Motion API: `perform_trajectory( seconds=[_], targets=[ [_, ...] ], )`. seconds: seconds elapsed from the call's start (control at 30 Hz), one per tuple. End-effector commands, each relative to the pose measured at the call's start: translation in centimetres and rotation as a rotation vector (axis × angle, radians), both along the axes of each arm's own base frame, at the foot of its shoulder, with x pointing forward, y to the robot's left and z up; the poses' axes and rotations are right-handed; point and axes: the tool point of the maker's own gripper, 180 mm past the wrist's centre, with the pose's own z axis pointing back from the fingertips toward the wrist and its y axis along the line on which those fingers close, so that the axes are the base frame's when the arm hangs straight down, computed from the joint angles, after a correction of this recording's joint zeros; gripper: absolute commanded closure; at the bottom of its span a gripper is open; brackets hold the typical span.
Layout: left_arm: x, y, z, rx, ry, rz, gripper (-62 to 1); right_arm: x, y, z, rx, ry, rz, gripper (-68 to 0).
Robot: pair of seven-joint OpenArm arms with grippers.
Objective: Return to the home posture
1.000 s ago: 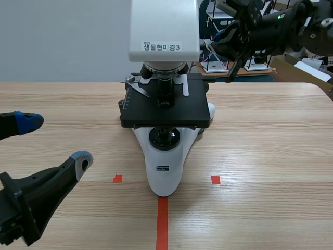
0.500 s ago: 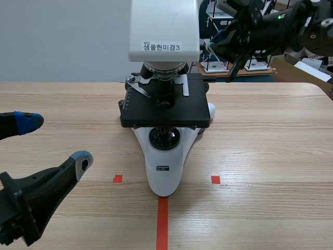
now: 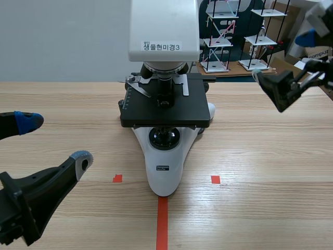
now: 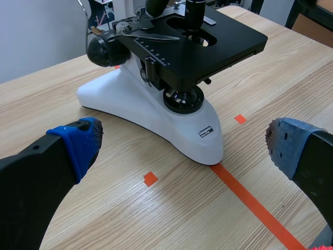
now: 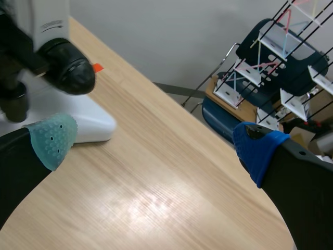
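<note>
Low at my left side, my left gripper (image 3: 54, 139) hangs just above the wooden table (image 3: 260, 151), its fingers spread wide and holding nothing. Ahead of it, the microscope (image 3: 164, 161) stands at the table's middle. Its white foot meets the end of the orange-red tape line (image 3: 162, 224), and its black stage (image 3: 166, 107) sits level. My right gripper (image 5: 154, 143) is raised on the right, well apart from the microscope, also wide open and empty. Beyond the table's far edge stand wire racks (image 3: 221, 31).

Glossy white plastic microscope base (image 3: 164, 174), matt black stage (image 3: 179, 110) (shiny metal clips (image 3: 137, 87)), smooth wood-grain table (image 3: 260, 156).
</note>
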Motion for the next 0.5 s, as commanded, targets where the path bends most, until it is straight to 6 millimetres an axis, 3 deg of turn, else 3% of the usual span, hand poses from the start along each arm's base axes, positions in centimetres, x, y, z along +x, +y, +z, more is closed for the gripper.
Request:
perform_trajectory(
  seconds=[0.0,0.27,0.47],
  targets=[
    [0.2,0.0,0.7,-0.019,-0.022,0.007,-62.3,-1.1,0.3,0.7,0.027,-0.034,0.008,-67.9],
    [0.2,0.0,0.7,-0.019,-0.022,0.007,-62.3,-8.8,1.9,-0.9,0.136,0.026,0.031,-67.9],
    [0.2,0.0,0.7,-0.019,-0.022,0.007,-62.3,-12.2,2.0,-0.3,0.208,0.042,-0.044,-67.9]
  ],
)
